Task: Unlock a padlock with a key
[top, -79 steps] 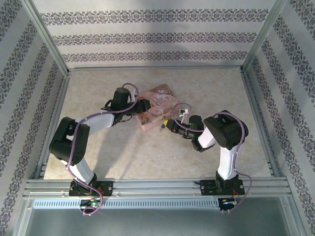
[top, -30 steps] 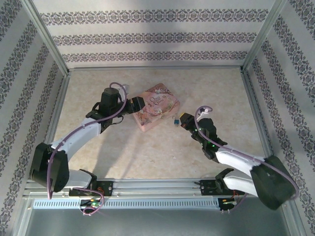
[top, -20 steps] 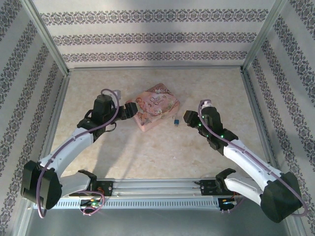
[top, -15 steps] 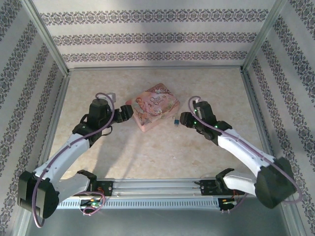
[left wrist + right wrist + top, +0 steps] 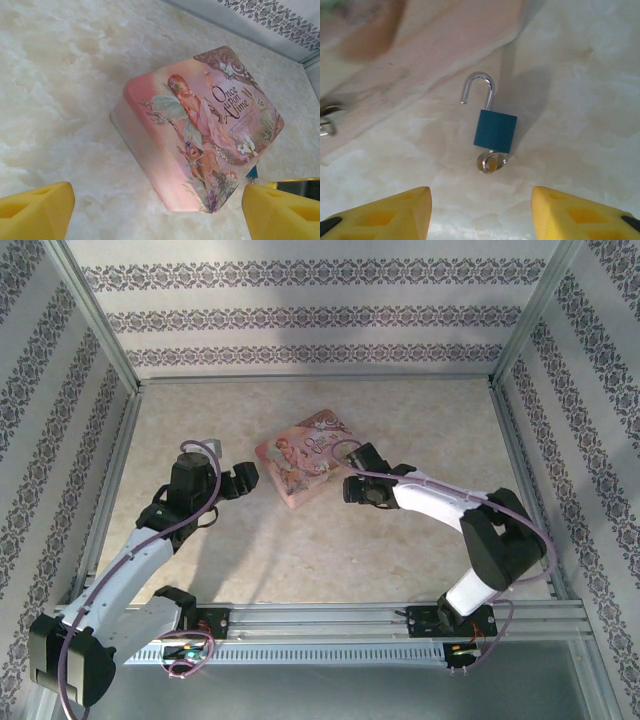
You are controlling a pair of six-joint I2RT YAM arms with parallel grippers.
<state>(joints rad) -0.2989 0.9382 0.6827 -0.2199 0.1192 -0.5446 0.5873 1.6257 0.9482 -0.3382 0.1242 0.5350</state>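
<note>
Right gripper (image 5: 480,212): jaws wide, nothing between them. Both yellow fingertips (image 5: 385,212) sit low over the desk (image 5: 300,560), one to each side of the padlock (image 5: 495,131) and short of it, no contact.

Padlock: lies flat on the desk, blue body, just beside the long side wall of the pink tin (image 5: 420,45) but not touching it. Shackle (image 5: 479,90) is up out of the body, one end free, arch pointing toward the tin. At the opposite end of the body there is a small silvery ring (image 5: 491,161) with a round brassy piece behind it; too small to tell whether it is a key.

Top view: right gripper (image 5: 352,490) is at the tin's near right corner, the arm stretched leftward across the desk.

Left gripper (image 5: 155,210): jaws wide, empty, yellow fingertips (image 5: 35,210) clear of the desk. In the top view the left gripper (image 5: 243,480) is just left of the tin (image 5: 310,465), not touching.

Tin lid reads "Once upon a time", fairy and fawn picture. In the left wrist view a sliver of the blue padlock (image 5: 251,172) shows past the tin's (image 5: 200,125) lower right edge.
</note>
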